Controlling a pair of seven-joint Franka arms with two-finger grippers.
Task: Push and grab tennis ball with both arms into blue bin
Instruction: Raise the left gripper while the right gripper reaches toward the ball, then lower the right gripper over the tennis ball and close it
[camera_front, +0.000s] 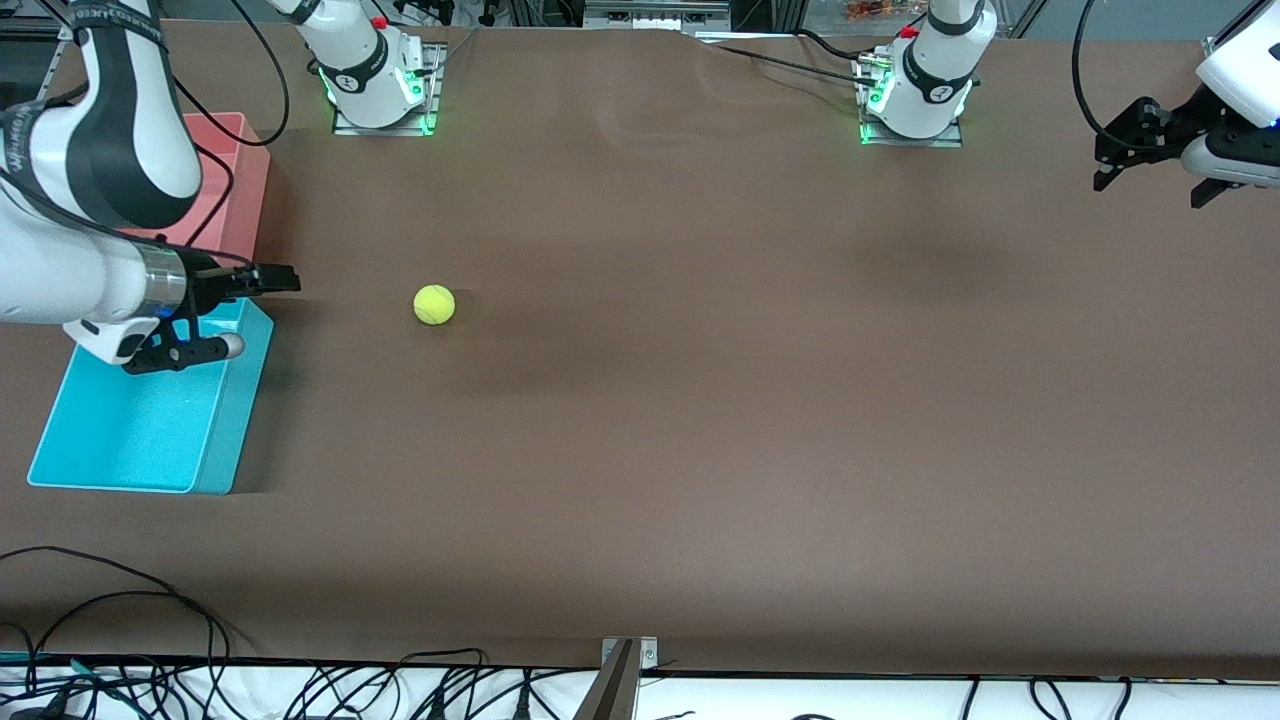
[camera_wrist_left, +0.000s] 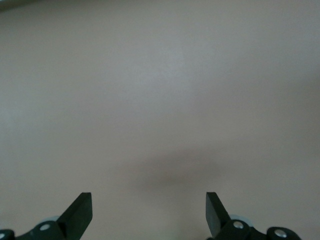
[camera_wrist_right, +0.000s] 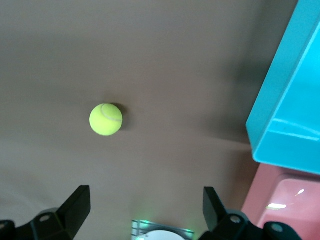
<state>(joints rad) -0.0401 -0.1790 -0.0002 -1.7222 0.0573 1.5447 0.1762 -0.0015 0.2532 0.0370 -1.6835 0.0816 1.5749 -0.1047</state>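
The tennis ball (camera_front: 434, 304) lies on the brown table, toward the right arm's end. It also shows in the right wrist view (camera_wrist_right: 106, 119). The blue bin (camera_front: 140, 430) stands at that end, nearer the front camera than the pink bin; its corner shows in the right wrist view (camera_wrist_right: 287, 115). My right gripper (camera_front: 255, 312) is open and empty, held over the blue bin's corner that faces the ball, with its fingers pointing at the ball; it is apart from the ball (camera_wrist_right: 146, 200). My left gripper (camera_front: 1150, 188) is open and empty, raised over the table's edge at the left arm's end (camera_wrist_left: 148, 202), seeing only bare table.
A pink bin (camera_front: 235, 190) stands beside the blue bin, farther from the front camera; it shows in the right wrist view (camera_wrist_right: 280, 205). The arm bases (camera_front: 375, 80) (camera_front: 915, 95) stand at the table's back edge. Cables lie along the front edge (camera_front: 150, 610).
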